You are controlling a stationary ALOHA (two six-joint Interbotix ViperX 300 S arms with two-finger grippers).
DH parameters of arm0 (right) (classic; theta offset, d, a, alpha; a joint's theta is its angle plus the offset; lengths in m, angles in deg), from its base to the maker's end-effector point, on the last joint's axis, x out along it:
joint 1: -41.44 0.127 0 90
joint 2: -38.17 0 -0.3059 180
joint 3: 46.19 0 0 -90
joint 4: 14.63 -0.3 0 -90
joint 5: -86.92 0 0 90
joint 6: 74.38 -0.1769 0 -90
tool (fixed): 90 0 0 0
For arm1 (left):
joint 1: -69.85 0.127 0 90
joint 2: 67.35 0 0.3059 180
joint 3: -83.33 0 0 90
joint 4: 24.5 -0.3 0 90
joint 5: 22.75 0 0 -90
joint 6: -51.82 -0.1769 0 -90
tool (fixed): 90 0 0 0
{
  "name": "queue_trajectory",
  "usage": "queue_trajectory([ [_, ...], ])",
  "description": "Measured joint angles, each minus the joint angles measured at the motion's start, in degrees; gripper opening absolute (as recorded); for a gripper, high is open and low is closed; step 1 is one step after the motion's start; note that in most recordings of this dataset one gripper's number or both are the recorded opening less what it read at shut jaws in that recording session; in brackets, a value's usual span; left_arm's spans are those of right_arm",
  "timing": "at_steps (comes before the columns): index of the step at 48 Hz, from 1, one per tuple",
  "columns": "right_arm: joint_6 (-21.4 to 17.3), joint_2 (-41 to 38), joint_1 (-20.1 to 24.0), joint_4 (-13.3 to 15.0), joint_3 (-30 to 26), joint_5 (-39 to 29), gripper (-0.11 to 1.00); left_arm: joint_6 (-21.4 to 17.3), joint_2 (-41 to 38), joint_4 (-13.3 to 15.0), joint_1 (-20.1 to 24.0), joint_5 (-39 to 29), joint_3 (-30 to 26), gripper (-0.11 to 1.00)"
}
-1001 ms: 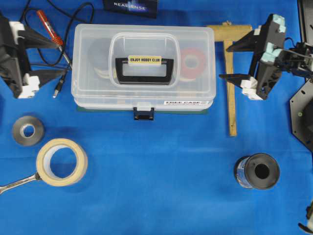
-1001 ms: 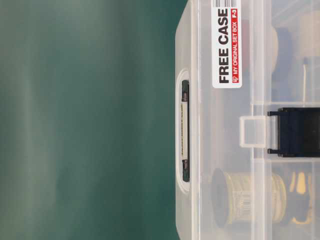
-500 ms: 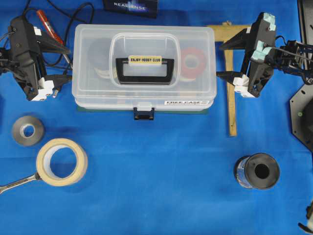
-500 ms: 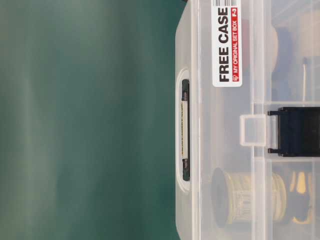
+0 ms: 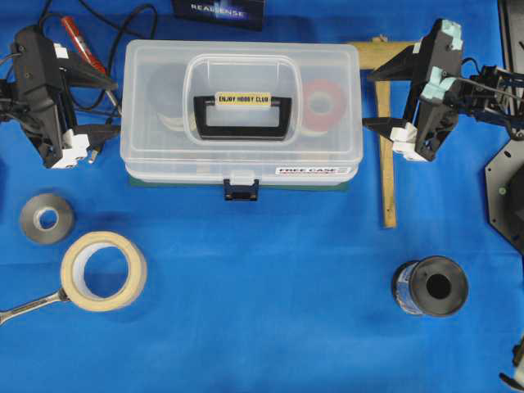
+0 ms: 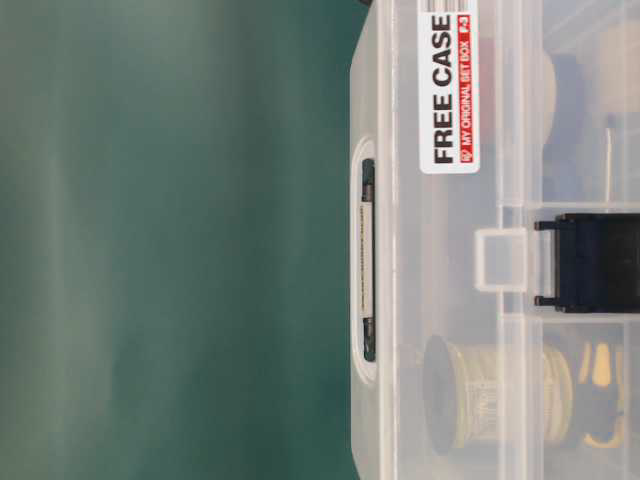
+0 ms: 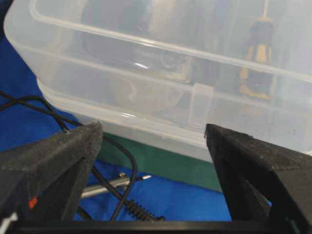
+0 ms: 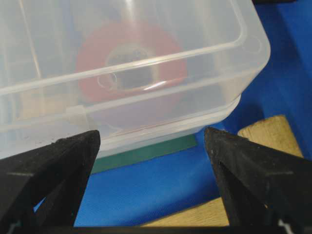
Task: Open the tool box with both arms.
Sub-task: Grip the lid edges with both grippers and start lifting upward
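The tool box point(image 5: 240, 112) is being flanked by both wide-open claws, left claw point(image 5: 100, 103) and right claw point(image 5: 378, 98) (latch point(image 5: 241, 191) released); shoving sideways is being risked.

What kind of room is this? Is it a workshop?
Probably a robot lab's workbench: a blue cloth covers the table, two robot arms face a clear tool box, and tape rolls, a wrench and a soldering iron lie around it.

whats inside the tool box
Through the clear tool box: a red tape roll on the right, a spool of pale wire, a yellow-and-black tool. The frosted lid blurs whatever else is inside.
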Motion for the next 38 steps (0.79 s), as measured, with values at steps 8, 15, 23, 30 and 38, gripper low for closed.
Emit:
queue_trajectory([
  [8,0.18,2.11,-0.26,0.00,0.00,0.00,0.86,0.00,2.72,0.00,0.00,0.00,0.00,0.91],
  [15,0.18,4.04,-0.44,0.00,0.00,0.00,0.86,0.00,5.71,0.00,0.00,0.00,0.00,0.91],
  [23,0.18,5.98,-0.44,0.00,0.00,0.00,0.86,0.00,8.96,0.00,0.35,1.05,0.09,0.91],
  [30,0.26,7.03,-0.62,0.00,0.00,0.00,0.86,-0.26,10.55,0.00,1.41,2.99,0.09,0.91],
  [38,0.35,7.38,-0.62,0.09,-0.18,0.53,0.86,-0.26,10.72,0.00,2.72,3.87,0.18,0.91],
])
